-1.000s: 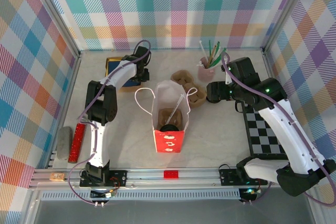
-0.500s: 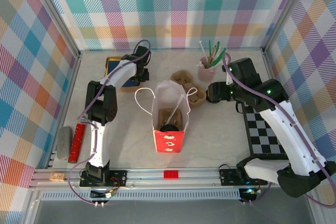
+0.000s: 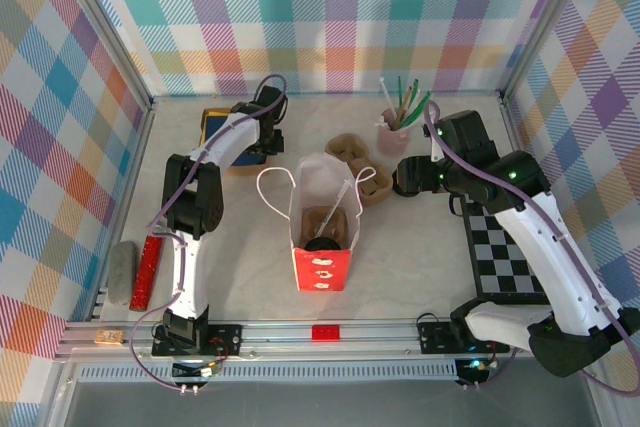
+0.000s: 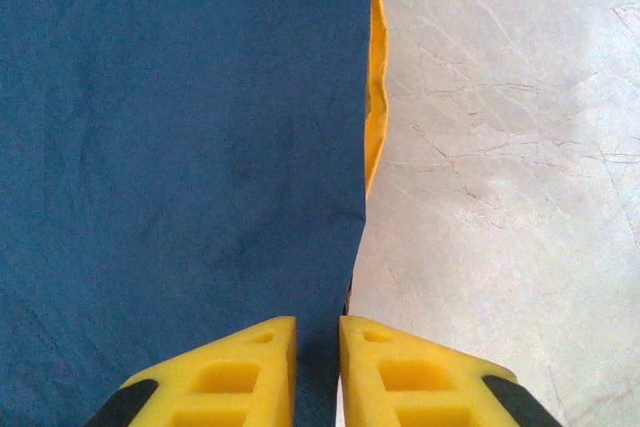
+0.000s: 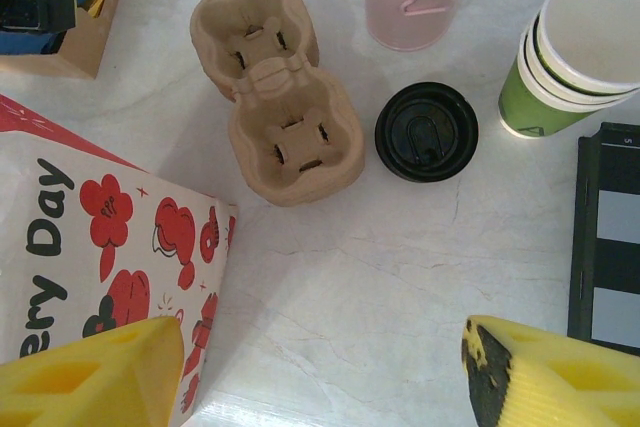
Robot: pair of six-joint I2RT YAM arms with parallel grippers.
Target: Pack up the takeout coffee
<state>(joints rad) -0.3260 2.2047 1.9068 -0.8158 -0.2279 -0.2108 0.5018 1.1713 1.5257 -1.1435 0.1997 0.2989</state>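
Note:
The takeout coffee (image 3: 320, 244) sits inside the red and white bag (image 3: 322, 265), on a brown carrier; only its round black lid shows. The bag (image 5: 90, 247) also stands at the left of the right wrist view. My right gripper (image 3: 404, 183) hangs to the right of the bag, and my right gripper (image 5: 320, 377) stands wide open over bare table with nothing between its fingers. My left gripper (image 3: 262, 145) is at the far left over a box of blue napkins (image 4: 180, 147). My left gripper (image 4: 317, 372) has its jaws nearly together, and blue cloth fills the narrow gap.
A brown pulp cup carrier (image 5: 275, 87), a loose black lid (image 5: 427, 131), a stack of lidless green cups (image 5: 575, 47) and a pink pot of stirrers (image 5: 410, 2) stand behind the right gripper. A checkered mat (image 3: 505, 257) lies right. A red bar (image 3: 150, 269) lies left.

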